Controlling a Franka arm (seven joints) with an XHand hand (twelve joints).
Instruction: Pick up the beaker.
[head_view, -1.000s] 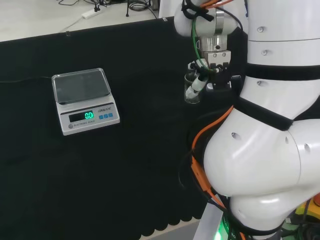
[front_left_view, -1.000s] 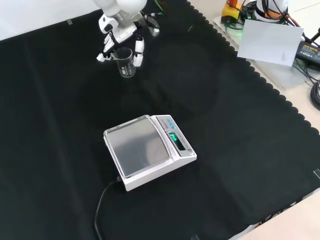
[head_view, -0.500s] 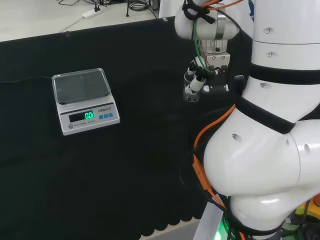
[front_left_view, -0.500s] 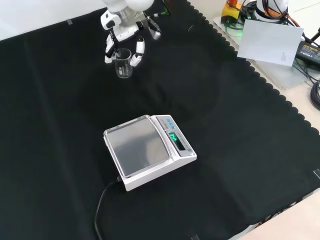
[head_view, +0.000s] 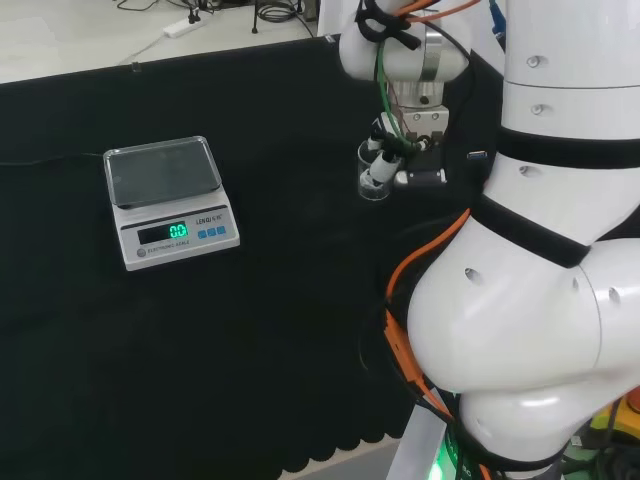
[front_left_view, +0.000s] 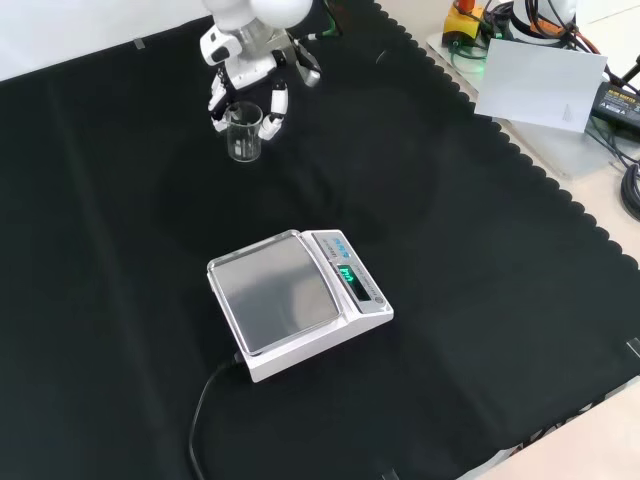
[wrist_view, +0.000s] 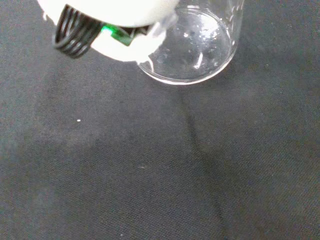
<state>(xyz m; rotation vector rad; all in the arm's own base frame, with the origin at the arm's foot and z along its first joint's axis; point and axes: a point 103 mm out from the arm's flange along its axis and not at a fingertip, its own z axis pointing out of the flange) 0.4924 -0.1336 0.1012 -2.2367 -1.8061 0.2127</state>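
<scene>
Holding the beaker (front_left_view: 244, 132) already: hand (front_left_view: 243, 72) closed around the clear glass, fingers (front_left_view: 275, 106) curled down either side of the rim in the front view, thumb side at its 9 o'clock. Beaker directly below the palm, at 6 o'clock from the wrist in that view, long axis upright, mouth up, apparently empty. In the head view, the same beaker (head_view: 373, 172) tucked under the hand (head_view: 395, 155), at 9 o'clock from the big white arm links. Cannot tell whether the base rests on the black cloth (front_left_view: 480, 250) or hangs just above it; wrist view gives the round glass bottom (wrist_view: 192, 47) against cloth, nothing more. Scale (front_left_view: 295, 300) well apart, toward 5 o'clock from the beaker in the front view, its cable trailing toward the near edge. Nothing between hand and glass, nothing above. Judged: grasp made, straight lift along the upright axis remaining, with no obstacle near.
</scene>
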